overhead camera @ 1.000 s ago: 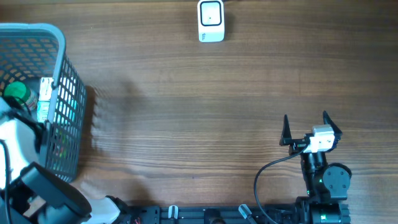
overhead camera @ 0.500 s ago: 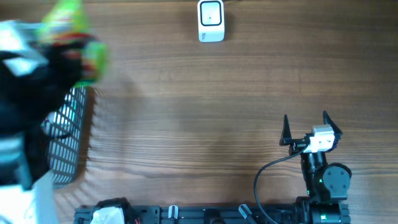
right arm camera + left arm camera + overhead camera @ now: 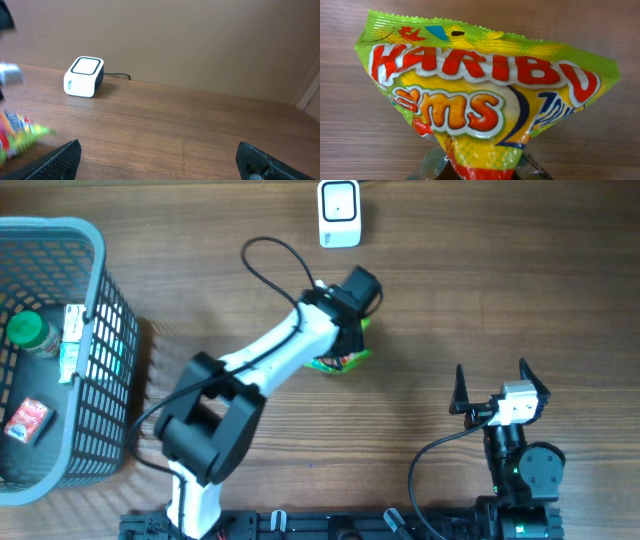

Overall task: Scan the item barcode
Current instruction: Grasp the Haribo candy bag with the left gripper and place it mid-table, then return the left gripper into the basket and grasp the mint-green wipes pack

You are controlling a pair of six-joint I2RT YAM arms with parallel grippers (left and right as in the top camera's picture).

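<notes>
L gripper (image 3: 347, 340) clamped on bag (image 3: 485, 105) edge, leaving faces free to show scanner (image 3: 339, 213) at 12 o'clock; barcode not seen. R gripper (image 3: 490, 388) apart, idle at 4 o'clock.

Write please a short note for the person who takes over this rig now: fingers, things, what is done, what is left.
Left gripper: fingers shut on the Haribo bag, held short of the scanner.
Right gripper: open, empty, near its base.
Basket: other items inside.
Done: bag picked, out of the basket.
Left: show the barcode to the scanner; no barcode is visible in these views.
</notes>
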